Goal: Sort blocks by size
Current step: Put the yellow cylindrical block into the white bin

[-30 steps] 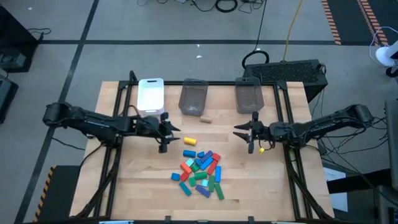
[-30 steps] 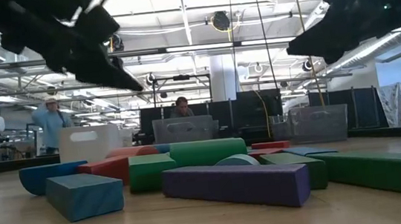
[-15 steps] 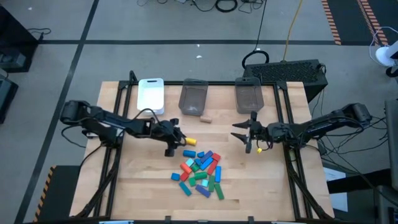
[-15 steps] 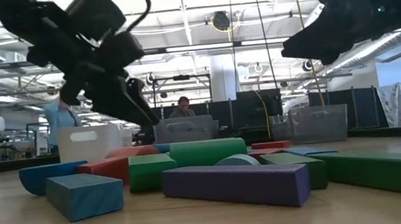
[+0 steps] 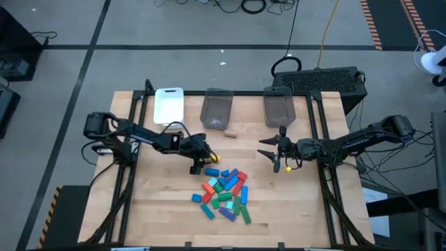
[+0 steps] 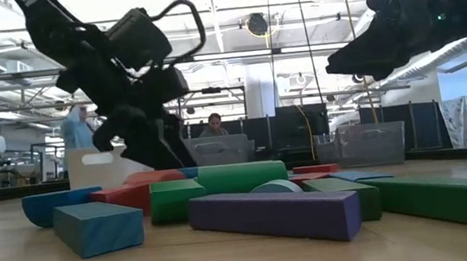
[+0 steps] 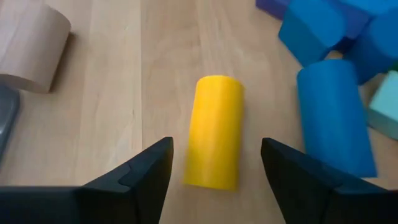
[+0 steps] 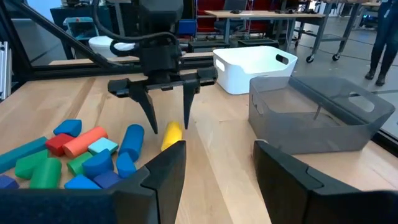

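Two spread fingers of the left gripper (image 7: 214, 171) straddle the yellow cylinder (image 7: 214, 130), which lies alone on the wood just beside the block pile (image 5: 224, 192) on its grey-bin side, so lower squarely, close across its round sides, avoid the blue cylinder (image 7: 333, 118); right gripper (image 5: 272, 150) waits open, empty, well apart from the pile.

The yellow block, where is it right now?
In the high view the yellow block lies at the back edge of the pile of blocks, with the left gripper open right over it.
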Action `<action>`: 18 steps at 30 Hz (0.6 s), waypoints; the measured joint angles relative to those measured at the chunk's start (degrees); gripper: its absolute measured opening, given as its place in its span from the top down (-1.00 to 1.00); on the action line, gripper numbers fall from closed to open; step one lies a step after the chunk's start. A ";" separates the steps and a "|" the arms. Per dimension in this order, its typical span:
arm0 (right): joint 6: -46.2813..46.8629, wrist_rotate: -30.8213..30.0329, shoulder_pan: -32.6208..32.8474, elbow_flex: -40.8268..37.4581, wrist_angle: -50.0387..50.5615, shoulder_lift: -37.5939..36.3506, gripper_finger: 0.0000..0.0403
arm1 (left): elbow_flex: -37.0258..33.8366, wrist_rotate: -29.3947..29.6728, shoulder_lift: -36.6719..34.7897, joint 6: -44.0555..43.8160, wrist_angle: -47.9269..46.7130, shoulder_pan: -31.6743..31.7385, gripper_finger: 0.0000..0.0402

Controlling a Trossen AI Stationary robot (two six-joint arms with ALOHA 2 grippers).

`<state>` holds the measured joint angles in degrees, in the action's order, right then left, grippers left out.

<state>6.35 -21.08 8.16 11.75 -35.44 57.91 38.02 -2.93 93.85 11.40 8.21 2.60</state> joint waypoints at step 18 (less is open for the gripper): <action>0.46 0.15 0.00 0.00 0.24 0.30 0.13 | 0.96 0.03 2.94 1.59 0.40 0.42 0.32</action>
<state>6.81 -20.93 8.16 11.75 -35.20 58.22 38.98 -2.90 96.79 12.99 8.62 3.03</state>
